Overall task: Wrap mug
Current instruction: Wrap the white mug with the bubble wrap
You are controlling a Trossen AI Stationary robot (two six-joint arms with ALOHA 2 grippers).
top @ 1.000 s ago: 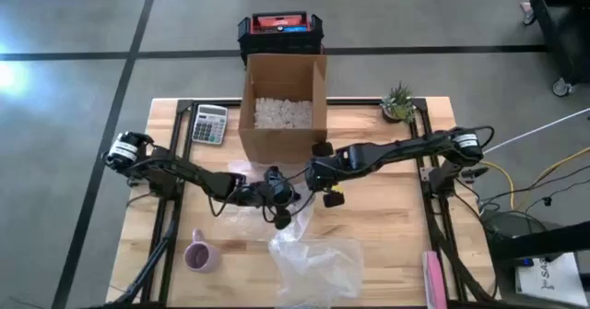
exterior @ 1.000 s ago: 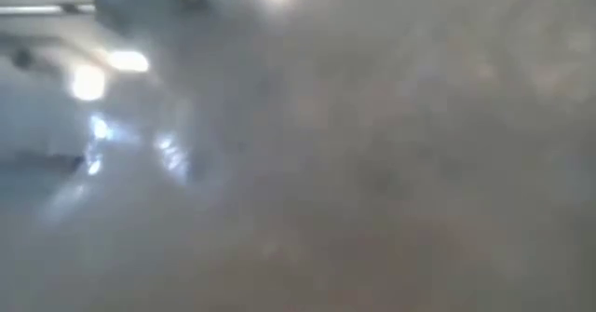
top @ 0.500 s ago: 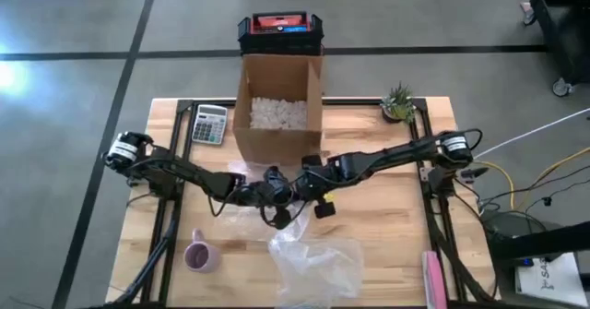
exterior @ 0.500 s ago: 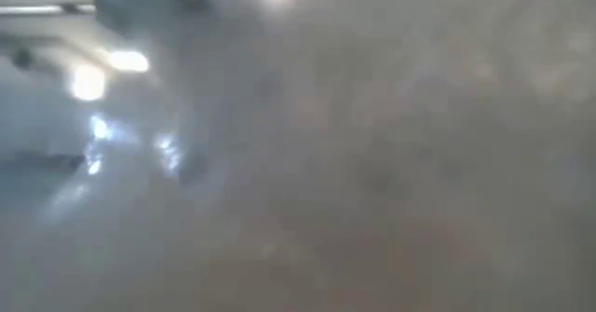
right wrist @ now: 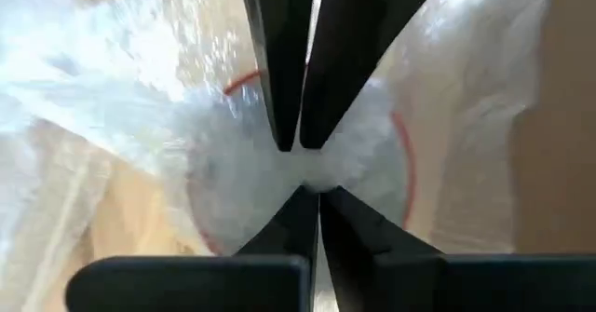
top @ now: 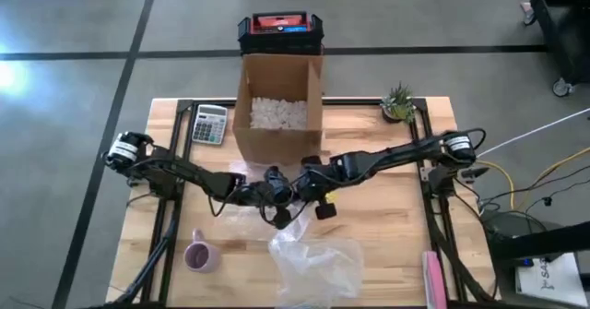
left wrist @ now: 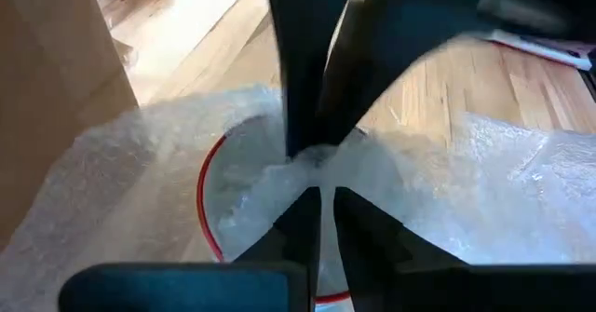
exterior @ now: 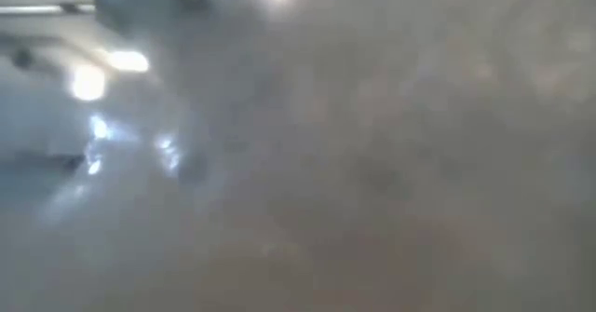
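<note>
Low view fully fogged, nothing legible. Left gripper (top: 281, 201) and right gripper (top: 304, 190) meet frame centre, fingers of both pinching bubble wrap (left wrist: 140, 182); red-rimmed mug (right wrist: 402, 154) mostly hidden beneath. Pink mug (top: 198, 255) lower left on table (top: 387, 235).

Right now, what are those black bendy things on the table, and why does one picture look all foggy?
They are two robot arms, seen from a camera above the table. Their hands meet in the middle: the left hand and the right hand. Each arm also carries its own small camera, and those close pictures show both hands pinching the same bubble wrap, which covers something with a red rim. On the table there are also a pink mug, a cardboard box of white packing bits, a calculator, a little plant and more clear wrap. The foggy picture comes from a camera at table height; something blurry blocks its view.
</note>
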